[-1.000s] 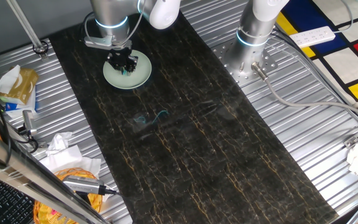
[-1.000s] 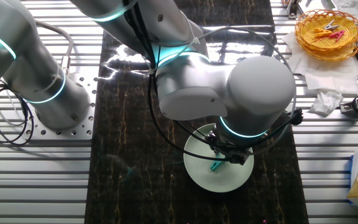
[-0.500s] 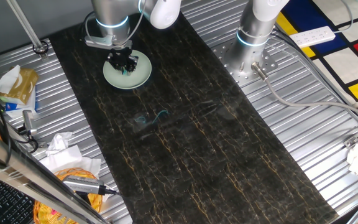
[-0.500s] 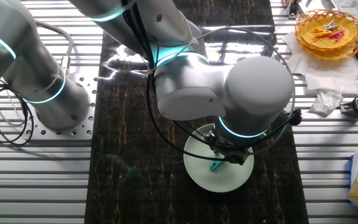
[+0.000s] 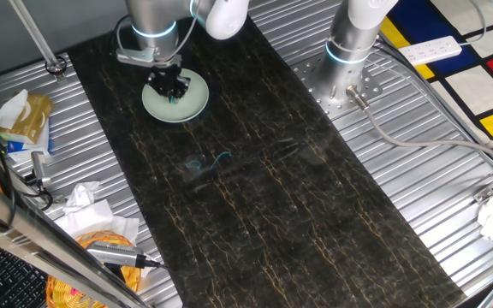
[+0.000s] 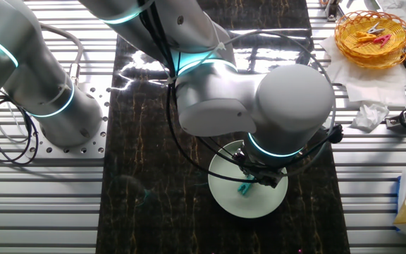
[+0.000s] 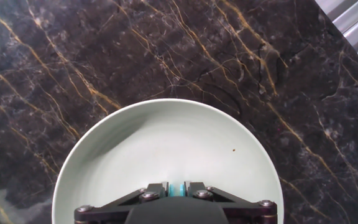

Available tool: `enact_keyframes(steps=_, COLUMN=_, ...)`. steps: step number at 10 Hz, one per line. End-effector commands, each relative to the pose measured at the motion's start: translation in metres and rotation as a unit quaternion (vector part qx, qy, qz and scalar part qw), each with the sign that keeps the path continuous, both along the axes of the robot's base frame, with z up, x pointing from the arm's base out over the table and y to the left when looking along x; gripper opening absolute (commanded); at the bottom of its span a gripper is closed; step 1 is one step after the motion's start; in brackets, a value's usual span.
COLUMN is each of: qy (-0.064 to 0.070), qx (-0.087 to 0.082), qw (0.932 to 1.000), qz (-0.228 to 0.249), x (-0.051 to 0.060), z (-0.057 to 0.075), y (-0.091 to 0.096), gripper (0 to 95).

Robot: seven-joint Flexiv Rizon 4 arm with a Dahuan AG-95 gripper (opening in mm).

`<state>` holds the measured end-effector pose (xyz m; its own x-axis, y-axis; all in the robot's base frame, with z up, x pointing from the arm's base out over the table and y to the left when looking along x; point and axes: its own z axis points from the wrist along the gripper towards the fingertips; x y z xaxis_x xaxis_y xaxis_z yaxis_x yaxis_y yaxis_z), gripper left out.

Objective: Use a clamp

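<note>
Nothing much shifted since second ago: gripper (image 7: 177, 188) still low over plate (image 5: 191, 106), fingers pinching clamp (image 7: 177, 188) between them. Judgement: keep squeeze steady, lift straight, avoid dragging on plate rim. Dark marble slab (image 5: 255, 197) glossy; ribbed metal table (image 5: 418, 214) around; yellow basket (image 6: 372, 35) far right.

A pale green plate (image 7: 166, 149) is sitting on a black, gold-veined counter (image 7: 166, 50); the black pincer (image 7: 176, 190) is showing a teal clamp (image 7: 177, 188).
</note>
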<state>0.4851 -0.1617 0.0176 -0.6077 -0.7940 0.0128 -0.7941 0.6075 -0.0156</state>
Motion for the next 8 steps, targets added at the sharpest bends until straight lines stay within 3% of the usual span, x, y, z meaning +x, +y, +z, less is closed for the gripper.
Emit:
enact_keyframes(steps=1, qy=0.000, qx=0.000, qw=1.0000, qz=0.002, x=-0.001, z=0.004, y=0.000, gripper=0.0)
enact_keyframes(steps=3, qy=-0.001, qx=0.001, qw=1.0000, qz=0.003, x=-0.002, z=0.009, y=-0.001, gripper=0.0)
enact_keyframes(steps=5, qy=-0.030, qx=0.020, qw=0.9993, qz=-0.007, x=-0.005, z=0.020, y=-0.003, gripper=0.0)
enact_keyframes(steps=6, qy=-0.040, qx=0.023, qw=0.9989, qz=-0.008, x=-0.004, z=0.024, y=-0.003, gripper=0.0)
enact_keyframes(steps=8, qy=-0.075, qx=0.031, qw=0.9965, qz=-0.017, x=-0.003, z=0.040, y=-0.004, gripper=0.0)
